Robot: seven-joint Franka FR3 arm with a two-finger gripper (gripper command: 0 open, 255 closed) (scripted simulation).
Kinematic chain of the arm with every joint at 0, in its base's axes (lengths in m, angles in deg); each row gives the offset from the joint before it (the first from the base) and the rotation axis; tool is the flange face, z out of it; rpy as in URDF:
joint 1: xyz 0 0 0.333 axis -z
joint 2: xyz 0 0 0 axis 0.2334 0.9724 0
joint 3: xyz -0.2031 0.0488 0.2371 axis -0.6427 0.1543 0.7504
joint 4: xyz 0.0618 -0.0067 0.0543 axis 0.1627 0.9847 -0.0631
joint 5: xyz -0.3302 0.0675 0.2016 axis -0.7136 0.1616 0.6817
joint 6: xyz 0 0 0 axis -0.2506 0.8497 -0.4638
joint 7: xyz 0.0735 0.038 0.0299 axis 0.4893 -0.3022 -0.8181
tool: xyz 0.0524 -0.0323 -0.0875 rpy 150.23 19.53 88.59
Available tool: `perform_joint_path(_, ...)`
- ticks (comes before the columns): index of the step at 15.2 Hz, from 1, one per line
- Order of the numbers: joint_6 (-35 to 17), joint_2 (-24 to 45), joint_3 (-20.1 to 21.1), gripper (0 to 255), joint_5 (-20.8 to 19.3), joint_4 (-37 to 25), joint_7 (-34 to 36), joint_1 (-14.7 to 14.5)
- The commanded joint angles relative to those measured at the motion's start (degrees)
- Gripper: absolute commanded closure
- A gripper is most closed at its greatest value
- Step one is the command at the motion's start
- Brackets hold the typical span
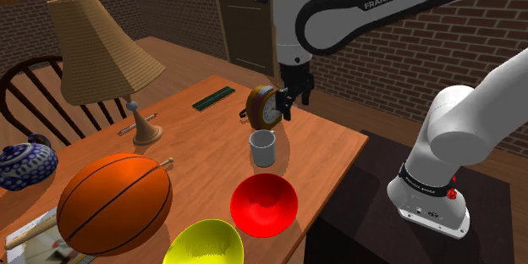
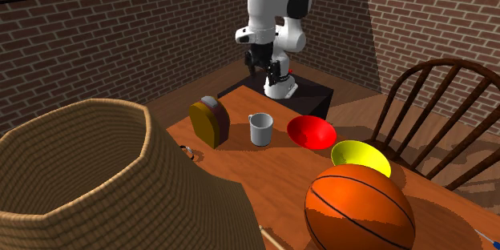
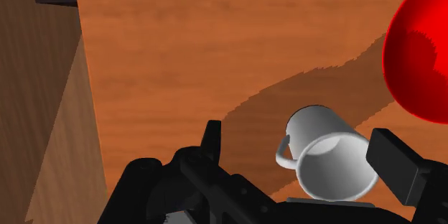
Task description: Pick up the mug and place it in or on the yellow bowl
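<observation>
A pale grey mug stands upright on the wooden table, handle to one side. It also appears in the second exterior view and the wrist view. The yellow bowl sits at the table's near edge, past a red bowl; across the table I see the yellow bowl beside the basketball. My black gripper hangs open well above the mug, slightly behind it. In the wrist view the fingers stand wide apart, with the mug below, nearer the other finger. Nothing is held.
A brown mantel clock stands just behind the mug, close to the gripper. A basketball, a table lamp, a blue patterned teapot and a dark flat bar occupy the table's left part. A wooden chair stands beside it.
</observation>
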State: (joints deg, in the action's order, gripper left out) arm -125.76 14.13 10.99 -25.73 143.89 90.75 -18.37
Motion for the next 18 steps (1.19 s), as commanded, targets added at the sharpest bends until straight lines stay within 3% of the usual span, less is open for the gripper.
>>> perform_joint_path(1, -3.49, 4.0, 2.19, 0, -0.59, -1.04, 2.38, -0.02)
perform_joint_path(6, -10.27, 14.53, 7.25, 0, -4.4, -5.34, 9.3, 0.2)
perform_joint_path(12, -15.48, 28.3, 11.24, 0, -13.25, -12.88, 19.31, -0.39)
perform_joint_path(18, -19.9, 30.91, 10.96, 0, -15.07, -10.71, 20.59, -0.53)
